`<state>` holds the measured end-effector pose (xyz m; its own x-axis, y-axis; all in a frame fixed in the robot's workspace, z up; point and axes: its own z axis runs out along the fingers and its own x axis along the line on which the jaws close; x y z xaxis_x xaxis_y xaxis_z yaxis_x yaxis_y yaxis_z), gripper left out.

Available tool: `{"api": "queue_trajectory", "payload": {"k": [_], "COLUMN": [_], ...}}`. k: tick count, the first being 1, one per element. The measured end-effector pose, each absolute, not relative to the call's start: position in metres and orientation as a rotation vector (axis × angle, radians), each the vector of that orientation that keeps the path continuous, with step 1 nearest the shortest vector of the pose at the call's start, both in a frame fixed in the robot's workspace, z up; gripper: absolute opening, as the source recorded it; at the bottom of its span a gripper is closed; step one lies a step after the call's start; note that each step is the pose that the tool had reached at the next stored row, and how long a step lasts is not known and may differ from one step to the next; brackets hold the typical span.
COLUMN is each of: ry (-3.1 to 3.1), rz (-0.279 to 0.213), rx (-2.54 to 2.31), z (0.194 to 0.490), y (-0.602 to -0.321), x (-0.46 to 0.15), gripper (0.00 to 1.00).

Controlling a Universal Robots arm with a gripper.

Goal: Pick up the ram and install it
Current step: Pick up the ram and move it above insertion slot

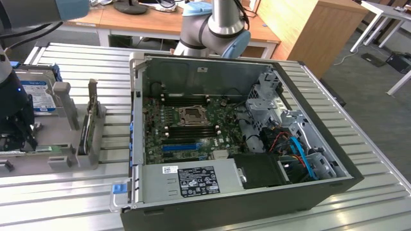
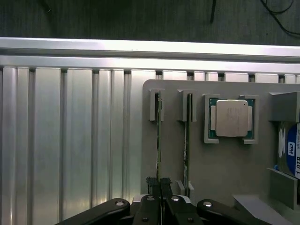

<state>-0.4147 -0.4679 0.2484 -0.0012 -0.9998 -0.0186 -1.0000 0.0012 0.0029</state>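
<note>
Two green ram sticks on edge: first ram stick [image 2: 159, 136], second ram stick [image 2: 188, 136]. One square silver chip [image 2: 230, 118]. One hard drive [image 2: 289, 150] with a blue label. One grey tray [image 2: 225, 173]. One claw [image 2: 161, 183]. One open computer case [image 1: 212, 72]. One blue slot [image 1: 186, 146] inside. One robot arm [image 1: 218, 24]. One ribbed metal worktop [image 1: 64, 197].

The exterior camera sits high and well back, looking down at a slant across the open computer case [image 1: 192, 72] and the slatted table [image 1: 77, 202]. The wrist camera faces straight down past the gripper [image 2: 160, 183], close above the gray tray [image 2: 225, 164]. Both views take in that tray, the hard drive [image 1: 37, 96] and the table slats
</note>
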Motion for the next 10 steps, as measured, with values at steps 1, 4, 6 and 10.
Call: {"api": "queue_trajectory", "payload": {"k": [1, 4, 6, 10], "ry": [2.215, 2.215, 2.215, 2.215], "rz": [0.024, 0.024, 0.024, 0.024], "rx": [-2.212, -2.212, -2.212, -2.212], "z": [0.251, 0.258, 0.262, 0.27], "y": [-0.468, -0.468, -0.468, -0.468], "x": [-0.415, -0.415, -0.415, -0.414], "gripper": [0.12, 0.12, 0.12, 0.12]}}
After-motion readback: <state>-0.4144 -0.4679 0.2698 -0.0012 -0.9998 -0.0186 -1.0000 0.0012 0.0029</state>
